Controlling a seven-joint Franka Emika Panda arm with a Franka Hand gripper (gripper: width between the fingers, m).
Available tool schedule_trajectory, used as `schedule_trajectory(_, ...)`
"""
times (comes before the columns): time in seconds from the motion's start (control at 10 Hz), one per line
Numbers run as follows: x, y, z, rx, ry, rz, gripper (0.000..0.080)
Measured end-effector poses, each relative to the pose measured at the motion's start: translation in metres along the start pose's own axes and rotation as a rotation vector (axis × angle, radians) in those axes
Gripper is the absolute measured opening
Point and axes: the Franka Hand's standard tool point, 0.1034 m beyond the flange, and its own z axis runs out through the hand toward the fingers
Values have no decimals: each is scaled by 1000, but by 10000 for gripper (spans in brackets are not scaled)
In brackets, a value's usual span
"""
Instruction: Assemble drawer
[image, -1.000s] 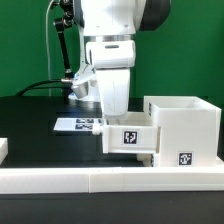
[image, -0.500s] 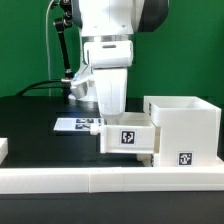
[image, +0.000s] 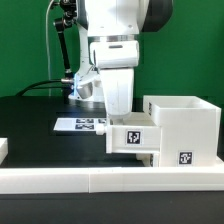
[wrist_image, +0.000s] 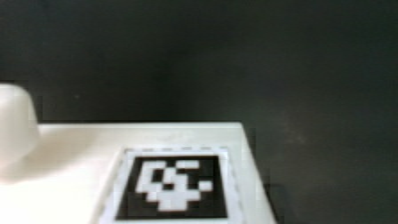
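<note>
At the exterior view's left edge a small white part (image: 3, 148) lies on the black table (image: 30, 125), cut off by the frame. Next comes the marker board (image: 80, 124), flat on the table. Right of it the arm's gripper (image: 120, 112) reaches down onto a small tray (image: 131, 136), whose tagged face looks at the camera; the tray sits partly inside the housing (image: 183, 130), in its upper slot. A second tagged front (image: 184, 157) shows below. The housing's open top reveals nothing inside from here. Whether the claw is clamped cannot be told, its fingertips being hidden. The wrist view adds only a blurred close-up of a white surface (wrist_image: 107, 150) bearing a tag (wrist_image: 173, 185).
</note>
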Motion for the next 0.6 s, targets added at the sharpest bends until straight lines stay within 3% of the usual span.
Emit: schedule_trajectory(0.6, -2, 0, 0, 11, -2, 21, 42)
